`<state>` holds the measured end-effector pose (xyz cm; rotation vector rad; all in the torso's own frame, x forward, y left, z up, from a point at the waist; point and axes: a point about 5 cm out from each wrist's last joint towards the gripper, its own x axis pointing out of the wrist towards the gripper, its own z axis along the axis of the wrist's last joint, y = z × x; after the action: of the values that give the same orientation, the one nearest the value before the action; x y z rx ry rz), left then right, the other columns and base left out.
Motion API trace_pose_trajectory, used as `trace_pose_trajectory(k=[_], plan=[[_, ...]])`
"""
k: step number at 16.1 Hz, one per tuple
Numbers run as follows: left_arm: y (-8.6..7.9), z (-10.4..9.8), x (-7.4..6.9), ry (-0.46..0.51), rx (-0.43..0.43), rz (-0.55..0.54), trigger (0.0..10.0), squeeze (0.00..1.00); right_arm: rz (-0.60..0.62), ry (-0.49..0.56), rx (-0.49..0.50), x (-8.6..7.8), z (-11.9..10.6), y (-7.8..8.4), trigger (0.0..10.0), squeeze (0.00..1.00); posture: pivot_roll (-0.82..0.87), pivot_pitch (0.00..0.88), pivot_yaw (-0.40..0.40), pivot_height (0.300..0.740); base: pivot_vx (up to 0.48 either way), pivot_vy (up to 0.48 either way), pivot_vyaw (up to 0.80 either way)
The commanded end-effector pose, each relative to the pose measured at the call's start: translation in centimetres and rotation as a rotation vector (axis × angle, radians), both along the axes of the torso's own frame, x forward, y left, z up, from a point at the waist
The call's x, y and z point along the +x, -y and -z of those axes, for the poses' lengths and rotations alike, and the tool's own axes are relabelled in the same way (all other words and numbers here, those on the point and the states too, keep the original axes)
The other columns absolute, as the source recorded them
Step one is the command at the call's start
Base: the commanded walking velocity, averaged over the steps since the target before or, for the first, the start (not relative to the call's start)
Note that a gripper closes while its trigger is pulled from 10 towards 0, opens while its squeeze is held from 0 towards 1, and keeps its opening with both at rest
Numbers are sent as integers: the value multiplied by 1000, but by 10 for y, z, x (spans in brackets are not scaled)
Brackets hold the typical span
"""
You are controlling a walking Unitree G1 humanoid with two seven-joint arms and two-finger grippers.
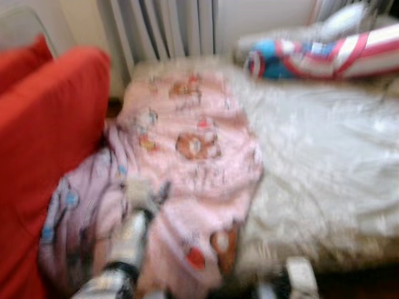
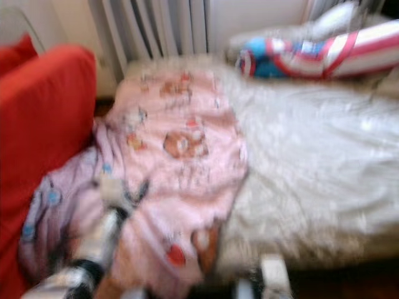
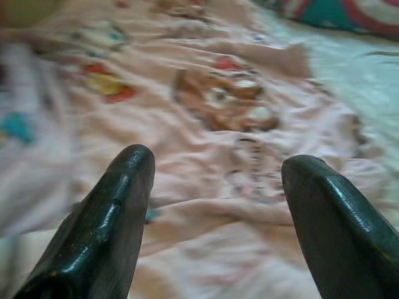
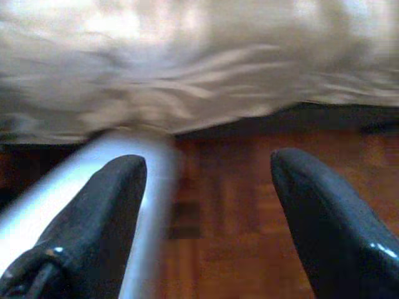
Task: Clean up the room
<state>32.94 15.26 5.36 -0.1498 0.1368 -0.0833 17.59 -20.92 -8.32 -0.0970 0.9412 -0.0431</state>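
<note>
**Pink blanket lies rumpled on the bed**

The pictures are blurry. A pink blanket [image 1: 187, 156] with little cartoon animals on it lies crumpled on the left part of a bed with a white sheet [image 1: 318, 162]. One end of the blanket hangs down beside a red sofa [image 1: 43, 143] on the left. At the far end of the bed lies a pillow [image 1: 324, 56] with red, white and blue stripes. Behind the bed are white curtains [image 1: 162, 25].

The left gripper [image 3: 215, 180] is held over the near part of the pink blanket. Its two black fingers [image 3: 106, 224] are wide apart and hold nothing.

The right gripper [image 4: 209, 187] is low by the bed's edge, over a brown wooden floor [image 4: 230, 212]. Its fingers are wide apart too, with nothing between them. A pale bar [image 4: 75, 187] runs just behind one finger.
</note>
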Motion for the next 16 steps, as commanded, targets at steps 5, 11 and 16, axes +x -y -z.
trace_pose_trajectory(k=[5, 11, 16], plan=[[-37, 10, 2, -159, 1, -230, 10000, 0, -17, -5, 2, -17, 5, 4, 10000, 0, -95, 97, -56, 626, 0, 0, 0], [-50, 16, -2, -225, -50, -349, 10000, 0, -14, 20, 20, -50, 10, 19, 10000, 0, -144, 217, -86, 626, 0, 0, 0], [-72, 18, -9, -233, -33, -415, 10000, 0, -19, 106, 61, -62, 7, 22, 10000, 0, -188, 281, -98, 626, 0, 0, 0]])
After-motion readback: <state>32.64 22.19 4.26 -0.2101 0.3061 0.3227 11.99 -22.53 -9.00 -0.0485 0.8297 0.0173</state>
